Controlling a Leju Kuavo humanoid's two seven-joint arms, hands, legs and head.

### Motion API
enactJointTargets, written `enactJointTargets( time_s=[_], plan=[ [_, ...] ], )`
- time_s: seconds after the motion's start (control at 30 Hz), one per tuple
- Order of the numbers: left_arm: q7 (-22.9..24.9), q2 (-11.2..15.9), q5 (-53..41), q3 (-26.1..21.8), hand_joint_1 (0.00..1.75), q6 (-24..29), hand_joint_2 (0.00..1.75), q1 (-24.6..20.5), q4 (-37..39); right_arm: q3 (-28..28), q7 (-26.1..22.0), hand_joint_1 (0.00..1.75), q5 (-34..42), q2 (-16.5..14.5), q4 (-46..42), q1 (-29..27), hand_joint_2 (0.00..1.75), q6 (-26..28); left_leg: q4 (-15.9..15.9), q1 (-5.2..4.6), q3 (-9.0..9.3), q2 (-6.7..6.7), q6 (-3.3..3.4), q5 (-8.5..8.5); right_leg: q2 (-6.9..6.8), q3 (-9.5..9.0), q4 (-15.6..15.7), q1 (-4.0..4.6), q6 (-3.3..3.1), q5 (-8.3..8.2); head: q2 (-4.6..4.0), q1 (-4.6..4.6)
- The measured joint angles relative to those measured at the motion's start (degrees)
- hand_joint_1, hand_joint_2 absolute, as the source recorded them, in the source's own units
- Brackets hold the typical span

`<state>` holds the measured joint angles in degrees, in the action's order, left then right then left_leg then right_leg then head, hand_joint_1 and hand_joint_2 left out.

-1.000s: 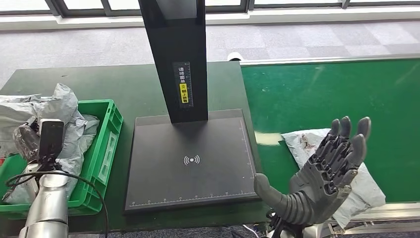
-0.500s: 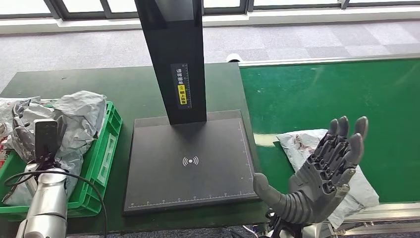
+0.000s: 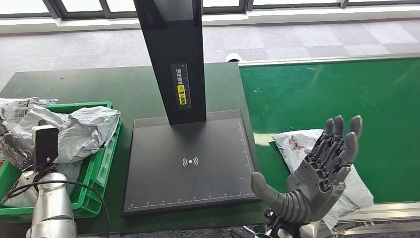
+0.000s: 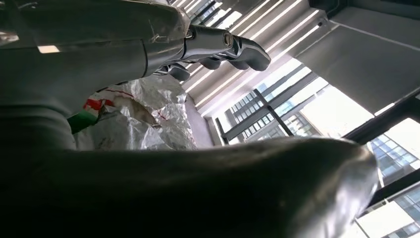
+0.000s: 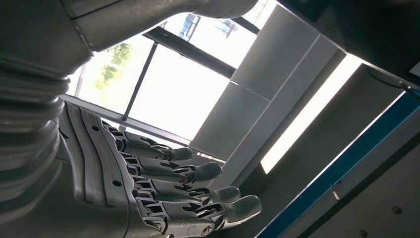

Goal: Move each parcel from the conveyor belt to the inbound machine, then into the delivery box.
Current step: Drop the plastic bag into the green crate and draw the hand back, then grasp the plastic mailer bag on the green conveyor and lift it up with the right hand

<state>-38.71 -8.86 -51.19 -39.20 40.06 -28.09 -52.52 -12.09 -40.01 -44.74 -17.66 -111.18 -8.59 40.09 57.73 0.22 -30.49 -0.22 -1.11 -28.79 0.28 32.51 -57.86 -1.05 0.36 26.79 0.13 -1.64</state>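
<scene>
A grey parcel (image 3: 296, 144) lies on the green conveyor belt (image 3: 337, 94) near its front edge. My right hand (image 3: 317, 173) hovers over the parcel's near end, palm up and fingers apart, holding nothing; the right wrist view shows its spread fingers (image 5: 198, 173). The black inbound machine's plate (image 3: 190, 163) sits bare under its post (image 3: 173, 59). A crumpled grey parcel (image 3: 84, 131) drapes across the green delivery box (image 3: 96, 171). My left arm (image 3: 49, 208) stands in front of the box. My left hand (image 4: 163, 44) has fingers (image 4: 233, 47) apart from the thumb, with a parcel (image 4: 143, 114) beyond them.
More grey parcels (image 3: 17, 111) are piled at the far left of the box. The dark green table (image 3: 99, 84) carries the box and the machine. The belt's metal front rail (image 3: 391, 210) runs by my right hand.
The grey parcel that stood raised above the box has dropped and now lies flat across it. The parcel on the belt and my right hand have shifted slightly to the left.
</scene>
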Motion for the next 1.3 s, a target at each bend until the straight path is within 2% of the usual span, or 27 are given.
enactJointTargets(
  time_s=[0.2, 0.27, 0.33, 0.4, 0.47, 0.53, 0.67, 0.83, 0.9, 1.0, 1.3],
  plan=[
    [-1.17, -2.20, -5.36, -6.71, 0.00, 0.00, 0.00, -1.72, -0.72, 0.20, 0.01, 0.00, -1.35, -0.01, 0.13, 0.00, 1.75, 0.00, -0.01, 0.00, 0.14, 0.03, -0.01, 0.00, 0.01, 0.02, 0.00, 0.01, -0.01, 0.01, 0.00, 0.01],
    [-1.21, -2.55, -4.43, -7.56, 0.00, -0.04, 0.00, -2.09, -0.38, 0.44, 0.01, 0.00, -1.51, -0.02, 0.13, -0.02, 1.75, 0.01, -0.01, 0.00, 0.31, 0.01, -0.01, 0.00, 0.00, 0.00, 0.00, 0.00, -0.01, 0.01, 0.00, 0.01],
    [-1.26, -2.76, 0.93, -6.91, 0.00, -1.42, 0.00, -1.58, -0.36, 1.07, 0.01, 0.00, -1.57, -0.08, 0.13, -0.13, 1.75, 0.02, -0.02, 0.00, 0.45, 0.00, -0.02, 0.01, -0.01, -0.02, 0.00, 0.01, -0.01, 0.01, 0.00, 0.01],
    [-1.34, -2.95, 13.78, -3.43, 0.00, -5.17, 0.00, 0.81, -2.24, 2.86, 0.01, 0.00, -1.75, -0.23, 0.25, -0.47, 1.75, 0.02, -0.03, 0.00, 0.51, 0.02, -0.02, 0.00, 0.00, -0.05, 0.00, 0.01, -0.02, 0.02, 0.00, 0.02],
    [-1.43, -3.42, 28.62, 2.89, 0.00, -9.49, 0.00, 5.06, -6.85, 5.85, 0.07, 0.00, -1.85, -0.51, 0.79, -0.96, 1.75, 0.02, -0.03, 0.00, 0.57, -0.05, -0.01, 0.01, -0.04, -0.09, 0.00, 0.00, -0.01, 0.05, 0.00, 0.02],
    [-1.54, -3.98, 38.44, 10.28, 0.00, -12.01, 0.00, 9.86, -12.42, 9.06, 1.07, 0.00, -3.00, -0.80, 1.95, -1.33, 1.75, 0.02, -0.02, -0.02, 0.56, -0.23, 0.02, 0.02, -0.20, -0.15, 0.02, -0.02, 0.03, 0.08, 0.00, 0.01],
    [-1.60, -4.67, 46.02, 24.51, 0.00, -13.91, 0.00, 19.87, -22.95, 13.44, 8.18, 0.00, -11.17, -1.15, 5.78, -1.93, 1.75, 0.02, 0.09, -0.04, 0.32, -0.17, 0.11, -0.03, -0.16, 0.06, 0.04, -0.03, 0.10, 0.06, 0.00, 0.01],
    [-1.61, -4.68, 45.73, 37.75, 0.00, -16.15, 0.00, 26.19, -32.33, 15.28, 21.21, 0.00, -19.08, 0.01, 9.59, -2.91, 1.75, -0.11, 0.15, -0.05, 0.11, -0.15, 0.12, -0.05, -0.14, 0.27, 0.04, 0.00, 0.15, 0.02, 0.00, 0.00],
    [-1.61, -4.38, 45.83, 41.00, 0.00, -16.68, 0.00, 27.35, -35.18, 15.98, 24.25, 0.00, -20.49, 1.01, 10.84, -3.26, 1.75, -0.52, 0.15, -0.04, 0.07, -0.15, 0.11, -0.06, -0.14, 0.31, 0.04, 0.02, 0.14, 0.03, 0.00, 0.00],
    [-1.59, -3.94, 46.19, 43.96, 0.00, -17.09, 0.00, 28.22, -37.78, 16.77, 26.12, 0.00, -21.84, 2.06, 12.34, -3.41, 1.75, -1.30, 0.14, -0.04, 0.03, -0.15, 0.10, -0.06, -0.14, 0.37, 0.04, 0.06, 0.14, 0.03, 0.00, 0.00],
    [-1.57, -3.20, 45.66, 46.83, 0.00, -17.97, 0.00, 29.03, -40.03, 21.51, 34.79, 0.00, -26.83, 4.48, 17.04, -3.12, 1.75, -7.33, 0.14, -0.01, 0.01, -0.14, 0.09, -0.06, -0.13, 0.37, 0.04, 0.07, 0.13, 0.03, 0.00, 0.00]
  ],
)
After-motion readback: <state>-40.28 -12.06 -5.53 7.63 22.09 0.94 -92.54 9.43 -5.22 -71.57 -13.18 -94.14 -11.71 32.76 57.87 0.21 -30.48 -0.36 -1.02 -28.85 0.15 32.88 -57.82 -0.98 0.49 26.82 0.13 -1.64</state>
